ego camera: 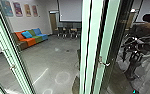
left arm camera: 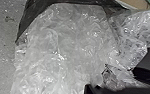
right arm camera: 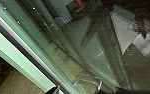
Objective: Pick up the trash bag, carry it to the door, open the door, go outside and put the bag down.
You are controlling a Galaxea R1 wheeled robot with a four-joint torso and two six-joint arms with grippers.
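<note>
- Closest to you, the bag [left arm camera: 63,50] takes up most of the left wrist view: clear, crumpled plastic, with a dark sheet along its upper edge.
- Your left gripper [left arm camera: 111,83] is at the lower right of that view, its dark parts against a bunched bit of the bag; you cannot tell how firmly it has hold, if at all.
- Your right gripper [right arm camera: 83,90] is at the bottom edge of the right wrist view, near a pale green door frame [right arm camera: 21,57] that slants down from the upper left. You cannot tell whether it is spread or pressed together.
- Beyond that frame you have glass [right arm camera: 66,50] full of dark reflections.
- In the head view, an upright green frame [ego camera: 91,37] stands right of centre, with a lever handle [ego camera: 105,64] on it. Dark machinery and pale plastic show at the right, apparently reflected.
- At the left, you see another green frame [ego camera: 12,50].
- Between the frames lies grey floor [ego camera: 53,60].
- Farther back, upper left, you have a colourful sofa [ego camera: 31,40] under four wall pictures [ego camera: 17,8].
- At the far end, chairs [ego camera: 63,32] stand below a pale screen [ego camera: 70,11].
</note>
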